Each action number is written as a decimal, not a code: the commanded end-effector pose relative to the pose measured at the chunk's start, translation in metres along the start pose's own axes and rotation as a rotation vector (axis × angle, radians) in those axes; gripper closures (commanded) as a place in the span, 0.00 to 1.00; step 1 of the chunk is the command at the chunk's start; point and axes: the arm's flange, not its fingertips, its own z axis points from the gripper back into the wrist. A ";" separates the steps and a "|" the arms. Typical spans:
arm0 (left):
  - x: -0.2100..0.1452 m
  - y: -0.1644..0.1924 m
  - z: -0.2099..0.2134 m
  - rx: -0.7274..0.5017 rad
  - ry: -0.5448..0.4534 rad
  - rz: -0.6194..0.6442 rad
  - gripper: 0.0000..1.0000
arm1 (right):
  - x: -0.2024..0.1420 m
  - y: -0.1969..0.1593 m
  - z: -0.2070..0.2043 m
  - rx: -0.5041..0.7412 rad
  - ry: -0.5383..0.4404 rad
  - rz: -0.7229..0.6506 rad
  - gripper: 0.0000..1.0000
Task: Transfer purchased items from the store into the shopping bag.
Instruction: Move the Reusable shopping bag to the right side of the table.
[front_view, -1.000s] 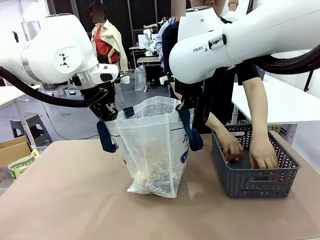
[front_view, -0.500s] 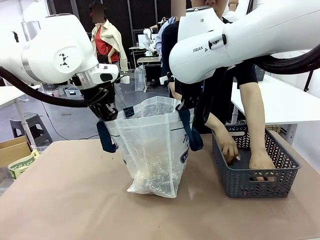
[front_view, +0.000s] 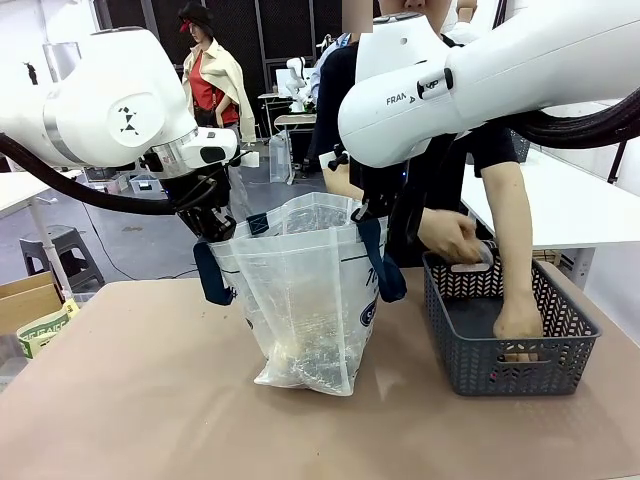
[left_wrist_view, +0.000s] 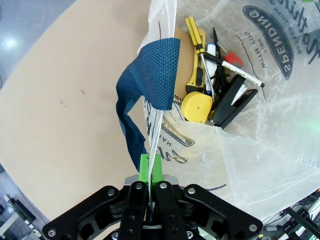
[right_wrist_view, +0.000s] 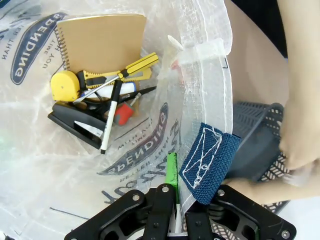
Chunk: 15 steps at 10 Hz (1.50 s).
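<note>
Your left gripper (left_wrist_view: 150, 169) and right gripper (right_wrist_view: 172, 175) are clamped on the rim of the shopping bag (front_view: 300, 300). Several purchased items (right_wrist_view: 97, 92) lie inside, and the store (front_view: 505, 372) looks nearly empty.

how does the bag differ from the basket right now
The bag is tall, see-through plastic; the basket is low, dark grey lattice. The bag's rim is pinched by the left gripper and right gripper; the basket stands free, a person's hand inside. Both sit on the table.

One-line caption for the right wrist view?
Right tool pinches the shopping bag rim; notebook, tape measure and screwdriver lie inside.
</note>
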 end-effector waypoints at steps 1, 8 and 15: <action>0.000 0.000 0.001 0.008 0.001 -0.005 1.00 | 0.000 0.000 0.000 -0.001 0.000 0.000 1.00; 0.000 0.000 0.001 0.008 0.001 -0.005 1.00 | 0.000 0.000 0.000 -0.001 0.000 0.000 1.00; 0.000 0.000 0.001 0.008 0.001 -0.005 1.00 | 0.000 0.000 0.000 -0.001 0.000 0.000 1.00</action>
